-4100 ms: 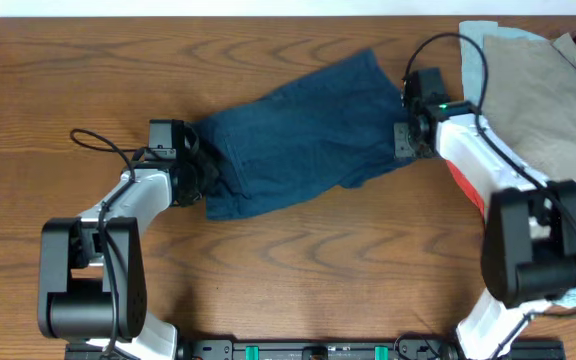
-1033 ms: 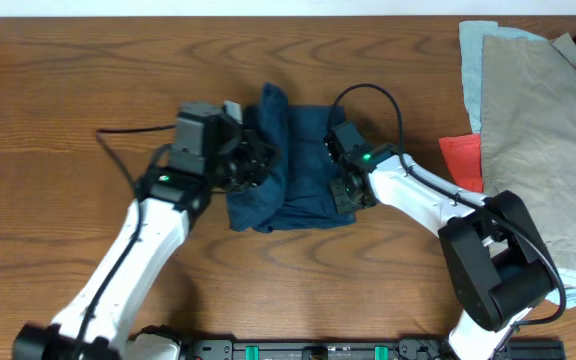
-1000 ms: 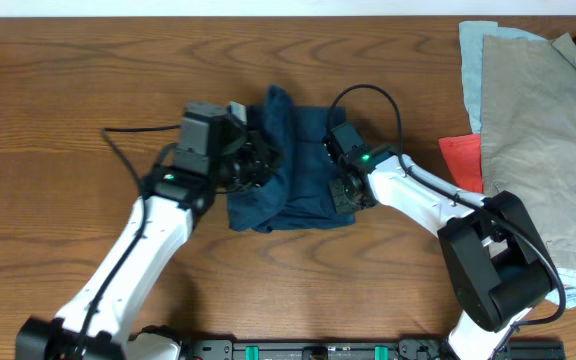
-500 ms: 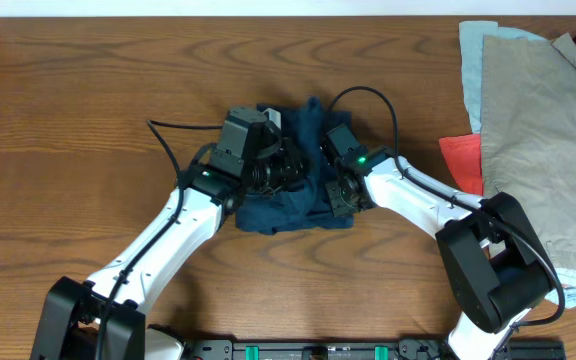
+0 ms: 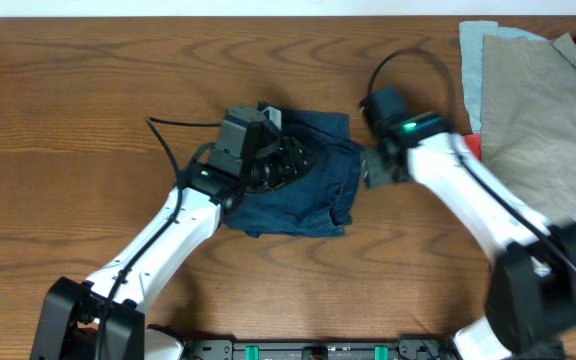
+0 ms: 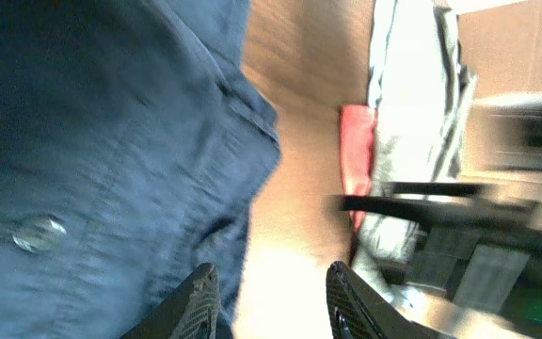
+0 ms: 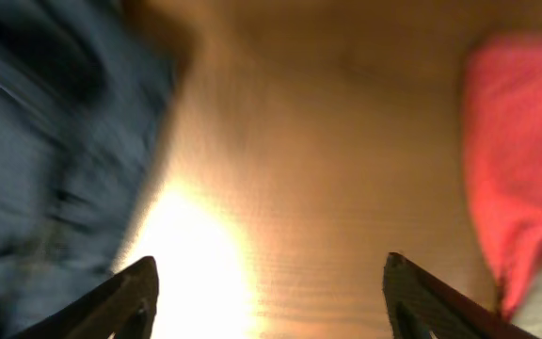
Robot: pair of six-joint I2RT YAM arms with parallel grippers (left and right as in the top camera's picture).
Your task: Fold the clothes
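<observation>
The dark navy shorts (image 5: pixel 308 200) lie folded into a compact bundle at the table's middle. They also show in the left wrist view (image 6: pixel 111 141) and at the left edge of the right wrist view (image 7: pixel 45 141). My left gripper (image 5: pixel 293 165) hovers over the shorts' middle, with its fingers (image 6: pixel 271 306) open and nothing between them. My right gripper (image 5: pixel 370 170) is just off the shorts' right edge. Its fingers (image 7: pixel 266 301) are wide open over bare wood, and the view is blurred.
A tan garment (image 5: pixel 538 110) lies over a light blue one (image 5: pixel 471 50) at the far right. A red garment (image 5: pixel 473 145) peeks out beside them and also shows in the right wrist view (image 7: pixel 516 141). The wooden table (image 5: pixel 88 80) carries everything.
The shorts went from spread out to a folded bundle. In the last half second my right gripper let go and swung right, off the cloth. My left gripper stayed over the shorts.
</observation>
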